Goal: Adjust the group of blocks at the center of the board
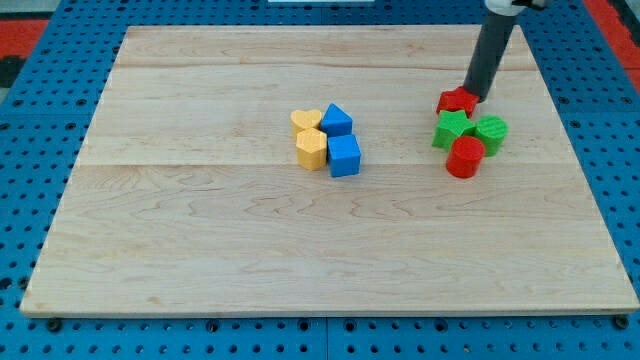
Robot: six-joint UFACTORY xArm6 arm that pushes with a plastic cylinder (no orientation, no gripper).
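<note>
1. The table (200,250) is a pale wooden board sitting on blue pegboard (40,120). Using the blue cube (344,156) as my landmark: it sits about mid-table, with lots of bare wood below it and out to the view's left.
2. The center group is four blocks packed tight. The blue triangular block (337,120) is just above the cube, touching it. The yellow hexagonal block (311,149) is right against the cube's left side, and the yellow heart-shaped block (307,121) is up and left of the cube.
3. Well off to the cube's right, nearer the table's right edge, is a second cluster: red star-ish block (458,101), green star-shaped block (451,129), another green block (491,132) and a red cylinder (465,157), all bunched together.
4. The tool is just a dark rod, nothing to open or grab with, holding nothing. It leans in from the view's top right, and my tip (471,97) rests against the red star-ish block, far up and right of the cube.
</note>
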